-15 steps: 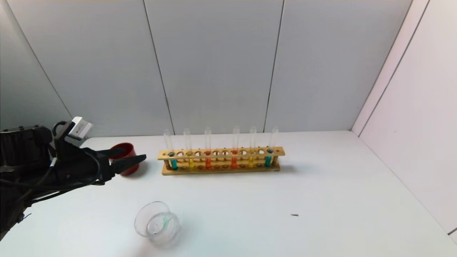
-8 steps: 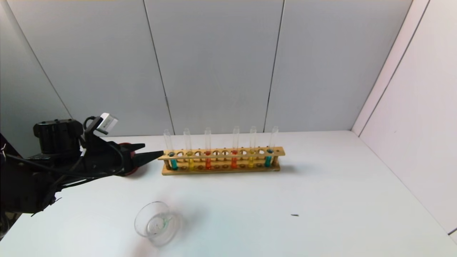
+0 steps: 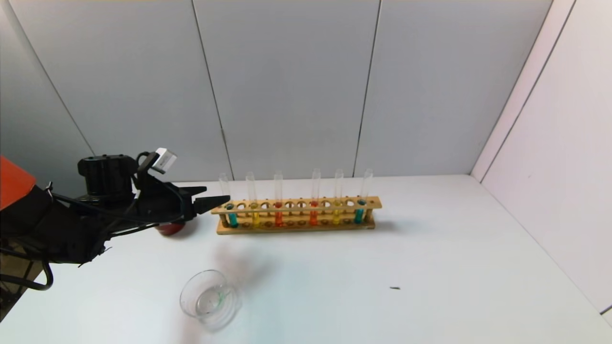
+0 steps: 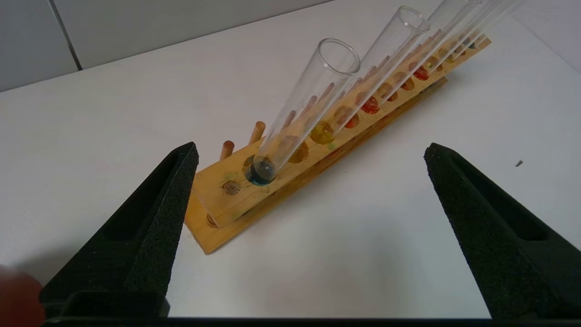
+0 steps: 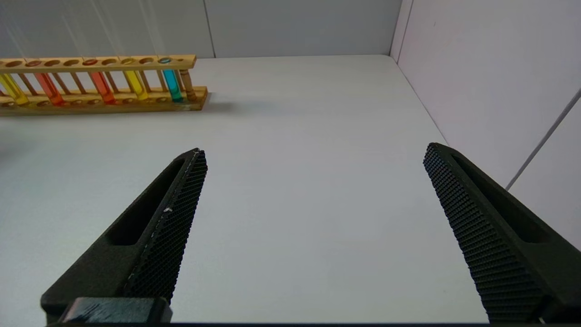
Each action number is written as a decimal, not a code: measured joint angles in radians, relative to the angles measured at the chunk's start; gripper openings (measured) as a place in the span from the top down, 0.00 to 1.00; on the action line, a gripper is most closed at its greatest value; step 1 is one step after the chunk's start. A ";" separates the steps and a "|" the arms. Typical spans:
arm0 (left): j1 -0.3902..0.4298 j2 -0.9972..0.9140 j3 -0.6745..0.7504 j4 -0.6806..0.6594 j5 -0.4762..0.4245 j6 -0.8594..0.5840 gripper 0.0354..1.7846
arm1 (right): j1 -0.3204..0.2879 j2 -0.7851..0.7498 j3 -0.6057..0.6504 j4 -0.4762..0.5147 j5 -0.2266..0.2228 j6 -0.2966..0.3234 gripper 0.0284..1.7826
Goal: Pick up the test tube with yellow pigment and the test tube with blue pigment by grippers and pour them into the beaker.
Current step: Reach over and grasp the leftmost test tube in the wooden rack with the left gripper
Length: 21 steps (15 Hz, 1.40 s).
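A wooden rack at the back of the table holds six upright tubes. At its left end stands a test tube with blue pigment, and beside it a test tube with yellow pigment. Another yellow tube and another blue tube stand near the right end. My left gripper is open just left of the rack's left end, with nothing between its fingers. In the left wrist view the left-end blue tube rises ahead of the left gripper. The beaker sits near the front. My right gripper is open over bare table.
A dark-red cup stands behind my left gripper, mostly hidden by it. Two tubes with orange-red liquid fill the rack's middle. Grey wall panels stand behind the table and a white wall on the right. A small dark speck lies on the table.
My left gripper has moved right and away from me, from beside the red cup to the rack's left end, staying open. The tubes and beaker have not moved.
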 joint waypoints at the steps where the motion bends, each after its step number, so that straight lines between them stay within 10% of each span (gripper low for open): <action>1: 0.000 0.014 -0.011 0.000 0.001 0.001 0.02 | 0.000 0.000 0.000 0.000 0.000 0.000 0.02; 21: -0.060 0.099 -0.147 0.037 0.018 0.018 0.04 | 0.000 0.000 0.000 0.000 0.000 0.000 0.02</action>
